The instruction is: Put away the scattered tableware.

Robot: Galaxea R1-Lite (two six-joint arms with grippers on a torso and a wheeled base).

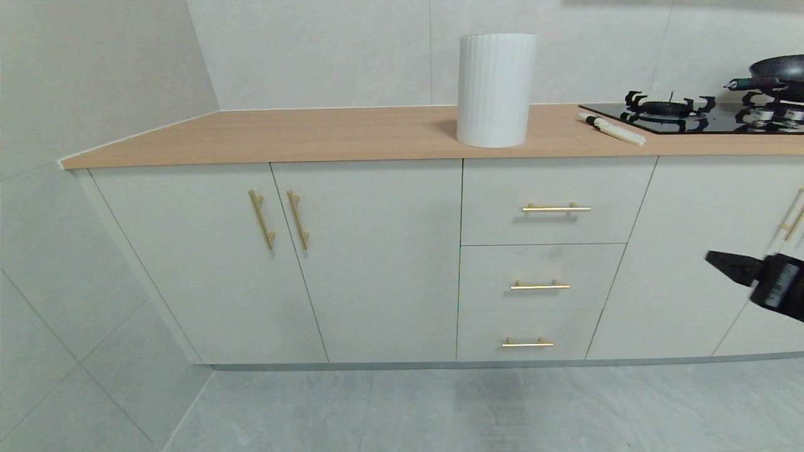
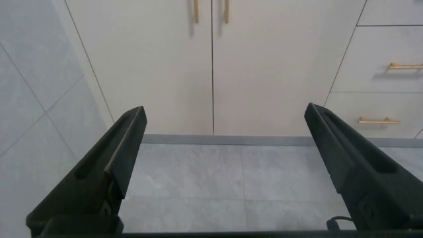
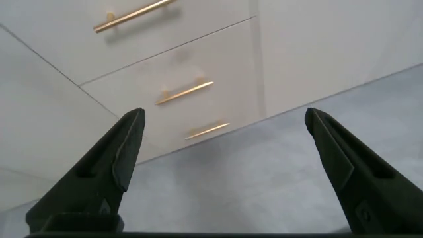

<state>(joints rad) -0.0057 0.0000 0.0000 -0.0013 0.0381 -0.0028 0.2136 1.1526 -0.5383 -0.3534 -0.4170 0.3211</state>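
A cream utensil [image 1: 612,130] is seen lying on the surface [image 1: 282,135], near the white ribbed holder [image 1: 495,91], to its right. The left hand [image 2: 225,111] and right hand [image 3: 224,114] are held wide open and empty.

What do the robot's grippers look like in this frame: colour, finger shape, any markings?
Both the left gripper and right gripper are matte black, each with two long, flat-sided fingers tapering to narrow tips. In the head view the right gripper's body carries a small pale printed label.
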